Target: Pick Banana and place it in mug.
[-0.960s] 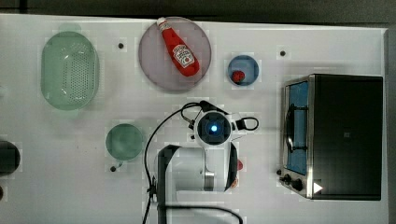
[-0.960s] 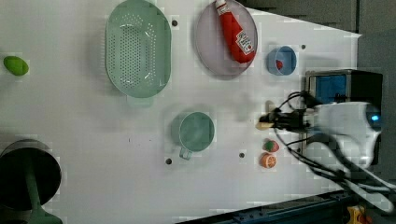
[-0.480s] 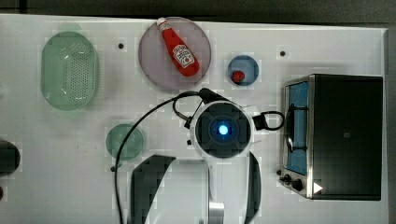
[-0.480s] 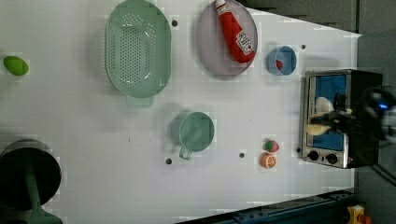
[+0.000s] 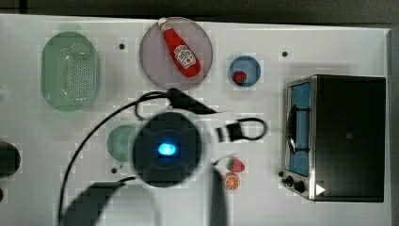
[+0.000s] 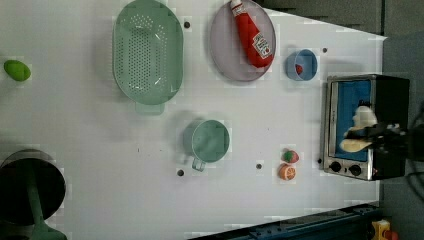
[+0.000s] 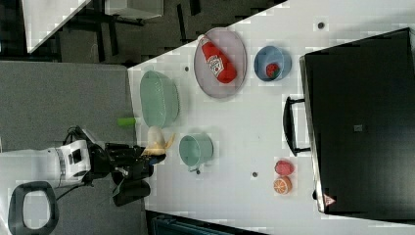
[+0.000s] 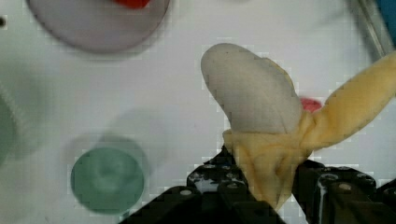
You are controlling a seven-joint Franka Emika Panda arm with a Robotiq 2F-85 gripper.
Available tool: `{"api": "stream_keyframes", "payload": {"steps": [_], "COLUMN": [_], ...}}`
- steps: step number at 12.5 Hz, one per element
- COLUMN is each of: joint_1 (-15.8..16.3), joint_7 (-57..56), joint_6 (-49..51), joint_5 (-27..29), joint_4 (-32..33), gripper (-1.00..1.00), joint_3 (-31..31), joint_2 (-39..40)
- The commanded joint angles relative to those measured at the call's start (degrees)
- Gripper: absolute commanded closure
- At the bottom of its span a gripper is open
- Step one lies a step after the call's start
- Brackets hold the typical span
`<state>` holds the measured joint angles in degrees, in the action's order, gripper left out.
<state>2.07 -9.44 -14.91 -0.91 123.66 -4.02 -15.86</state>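
Note:
My gripper is shut on the banana, a soft toy with a pale tip and yellow peel flaps, held high above the table. The mug, a dark teal-green circle from above, stands on the white table below and off to one side of the banana. In the right view the banana sticks out of the gripper to the left of the mug. In the left view the banana hangs in front of the oven, far right of the mug. In the top view my wrist overlaps the mug.
A toaster oven stands at the top view's right. A strawberry and an orange slice lie near it. Further back are a pale-green colander, a plate with a ketchup bottle, and a blue bowl.
The arm has risen toward the top camera with the banana and shifted to the top view's left, now overlapping the mug. In the left view the gripper has drifted right.

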Motion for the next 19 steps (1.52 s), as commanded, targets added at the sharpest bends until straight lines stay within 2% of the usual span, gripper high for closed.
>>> {"api": "stream_keyframes", "payload": {"steps": [1,2,6,9,12,13,14,17,18,19], "joint_1": [2.31,2.45,2.48,2.48,2.47,2.47,2.47,2.45,2.45,2.44], "joint_7": [16.81,24.71,35.11,37.71,37.94,37.94,37.94,37.99,37.99,37.97], "joint_6": [0.01,-1.23,-17.54,-30.0,-33.24,-34.76,-38.88,-41.47,-41.41,-41.22], "joint_5": [5.22,8.58,8.93,8.48,8.17,7.98,7.98,7.98,7.98,7.99], "joint_4": [1.85,2.94,8.22,11.85,11.79,11.77,11.68,11.87,11.61,11.58], "gripper": [0.34,0.34,0.34,0.34,0.29,0.09,-0.23,-0.86,-0.99,-1.0], "joint_3": [-8.74,-12.58,-18.9,-20.08,-19.62,-19.42,-19.34,-18.95,-18.84,-18.84], "joint_2": [2.38,2.95,8.14,14.75,21.68,23.67,25.57,27.34,27.02,26.56]}}
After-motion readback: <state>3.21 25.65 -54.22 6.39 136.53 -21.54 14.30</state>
